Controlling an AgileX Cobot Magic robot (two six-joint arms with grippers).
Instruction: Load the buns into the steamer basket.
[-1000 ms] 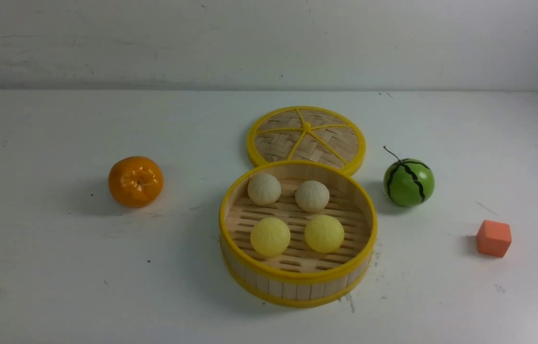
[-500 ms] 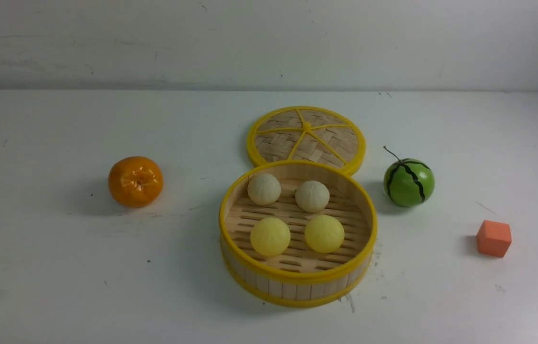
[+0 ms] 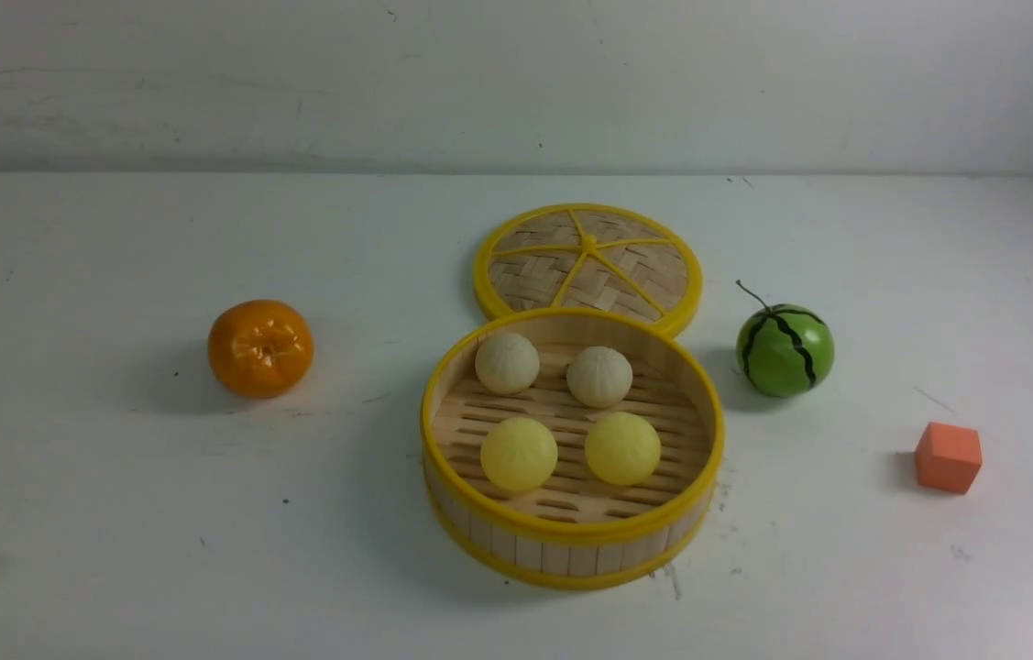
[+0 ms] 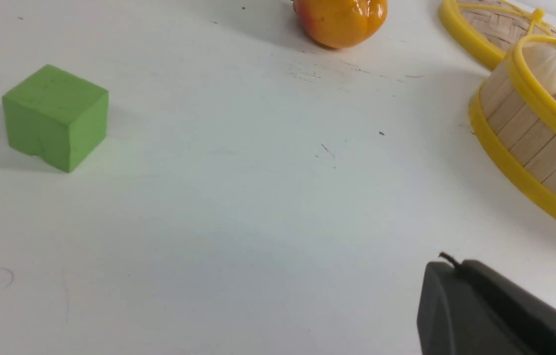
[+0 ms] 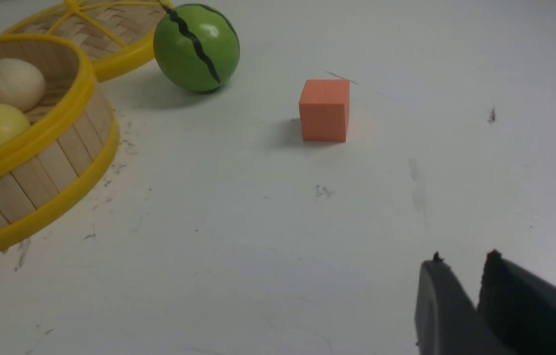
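All four buns [image 3: 568,414] were seen inside the steamer basket [image 3: 571,541], lid [image 3: 587,261] at its 12 o'clock. Right gripper [image 5: 465,266] was nearly closed and empty; left gripper [image 4: 455,276] was closed and empty.

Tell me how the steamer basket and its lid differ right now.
The round deep bamboo steamer basket with yellow rims has a tall wooden-strip wall and a slatted floor; the flat woven bamboo lid with yellow spokes is shallow. The basket holds four small round toy buns; the lid carries nothing. The basket sits nearer the robot, the lid behind it. Both are round, bamboo and yellow-rimmed.
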